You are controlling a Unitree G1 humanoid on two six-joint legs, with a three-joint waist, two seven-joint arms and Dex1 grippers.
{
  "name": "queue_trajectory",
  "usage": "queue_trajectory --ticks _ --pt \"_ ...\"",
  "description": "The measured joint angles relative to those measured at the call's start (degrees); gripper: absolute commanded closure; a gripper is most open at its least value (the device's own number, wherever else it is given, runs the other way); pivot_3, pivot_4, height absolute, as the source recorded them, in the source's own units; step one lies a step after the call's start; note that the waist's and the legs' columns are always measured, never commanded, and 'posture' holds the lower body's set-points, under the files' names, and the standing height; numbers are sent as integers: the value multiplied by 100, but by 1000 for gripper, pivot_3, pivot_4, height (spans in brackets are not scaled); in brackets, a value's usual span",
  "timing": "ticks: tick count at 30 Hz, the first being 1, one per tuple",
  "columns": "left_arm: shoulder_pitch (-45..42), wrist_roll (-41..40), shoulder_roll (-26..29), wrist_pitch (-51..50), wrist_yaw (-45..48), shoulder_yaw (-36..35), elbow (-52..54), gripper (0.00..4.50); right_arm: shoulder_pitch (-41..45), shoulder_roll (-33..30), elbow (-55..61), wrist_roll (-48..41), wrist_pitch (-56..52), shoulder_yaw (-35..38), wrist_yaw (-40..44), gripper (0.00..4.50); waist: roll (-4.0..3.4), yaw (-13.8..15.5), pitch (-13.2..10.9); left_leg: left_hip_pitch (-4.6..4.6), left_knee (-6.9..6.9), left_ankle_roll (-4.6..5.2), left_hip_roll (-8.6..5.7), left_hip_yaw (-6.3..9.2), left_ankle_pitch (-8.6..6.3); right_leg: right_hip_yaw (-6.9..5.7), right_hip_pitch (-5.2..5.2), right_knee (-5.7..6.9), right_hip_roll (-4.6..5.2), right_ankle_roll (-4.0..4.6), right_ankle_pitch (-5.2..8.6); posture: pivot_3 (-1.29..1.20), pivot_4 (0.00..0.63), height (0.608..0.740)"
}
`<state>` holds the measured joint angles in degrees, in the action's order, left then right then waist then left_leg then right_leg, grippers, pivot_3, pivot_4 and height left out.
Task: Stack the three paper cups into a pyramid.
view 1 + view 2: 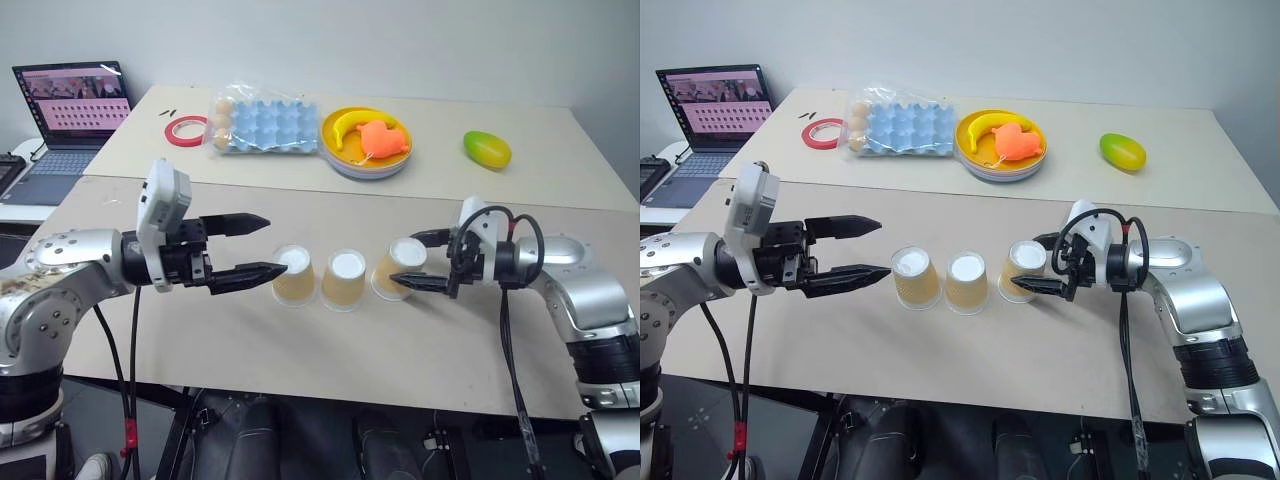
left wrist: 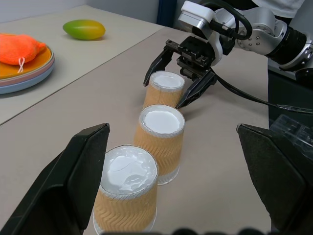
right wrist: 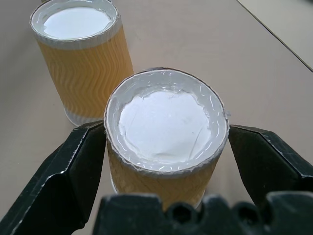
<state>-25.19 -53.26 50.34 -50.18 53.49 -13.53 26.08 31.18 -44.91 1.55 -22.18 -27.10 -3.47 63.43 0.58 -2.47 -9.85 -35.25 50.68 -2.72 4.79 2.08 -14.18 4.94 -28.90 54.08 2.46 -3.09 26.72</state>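
A wide beige table [image 1: 300,345] held 3 small tan-brown ribbed paper cups, all upside down with white bases up, in a row around the middle: the left cup [image 1: 294,275], the middle cup [image 1: 344,279] and the right cup [image 1: 398,267], close together but apart. Behind, a second beige table [image 1: 560,150] carried a clear bag with a blue egg carton [image 1: 265,125], a yellow plate [image 1: 335,128] with a banana [image 1: 352,124] and an orange soft toy [image 1: 384,140], a green-yellow mango [image 1: 487,149] and a red tape roll [image 1: 187,128]. An open laptop [image 1: 72,110] stood at the far left. The left gripper [image 1: 243,248] hovered just left of the left cup, its 2 black fingers spread wide and holding nothing. The right gripper [image 1: 423,258] had its fingers spread wide on either side of the right cup; whether they touched it could not be told.
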Motion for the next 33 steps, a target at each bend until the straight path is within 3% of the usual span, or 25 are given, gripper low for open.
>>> queue_trajectory --ticks 2,5,6,16,19,24,27,33 --pt "15 0 0 1 1 4 18 0 20 10 0 0 -4 0 -2 717 0 0 0 0 0 0 0 0 0 0 0 0 0 0 0 0 150 645" --pt "47 35 0 12 2 33 26 0 29 18 1 -1 -12 0 0 1782 0 0 0 0 0 0 0 0 0 0 0 0 0 0 0 0 150 645" --pt "54 40 0 15 2 44 26 0 29 22 1 -1 -13 0 0 1913 0 0 0 0 0 0 0 0 0 0 0 1 0 0 0 0 150 645" --pt "115 72 9 91 8 99 58 0 316 62 -23 -73 -87 34 37 1921 -2 -13 -1 0 1 0 0 -1 0 1 -3 4 0 0 0 0 150 645" --pt "121 118 11 121 17 116 60 0 936 0 -200 -180 -139 108 196 1921 -15 -29 -9 -1 2 0 0 -7 0 9 -11 12 0 1 0 0 150 645" --pt "115 157 19 143 125 194 34 0 2727 -297 -988 -185 -219 117 928 1921 -32 -21 -25 -3 -2 0 2 -15 0 12 -22 12 0 3 1 0 150 645" --pt "102 176 17 160 182 269 -11 0 3757 -17 -1366 -152 -666 -179 1153 1921 -33 -71 -25 -2 -6 0 5 -15 0 13 -24 14 -2 5 1 0 150 645" --pt "80 230 -5 177 226 342 -29 0 4133 700 -1292 -146 -1635 -940 1151 1921 -35 -101 -26 -4 -5 0 2 -15 0 14 -25 18 0 5 1 0 150 645"
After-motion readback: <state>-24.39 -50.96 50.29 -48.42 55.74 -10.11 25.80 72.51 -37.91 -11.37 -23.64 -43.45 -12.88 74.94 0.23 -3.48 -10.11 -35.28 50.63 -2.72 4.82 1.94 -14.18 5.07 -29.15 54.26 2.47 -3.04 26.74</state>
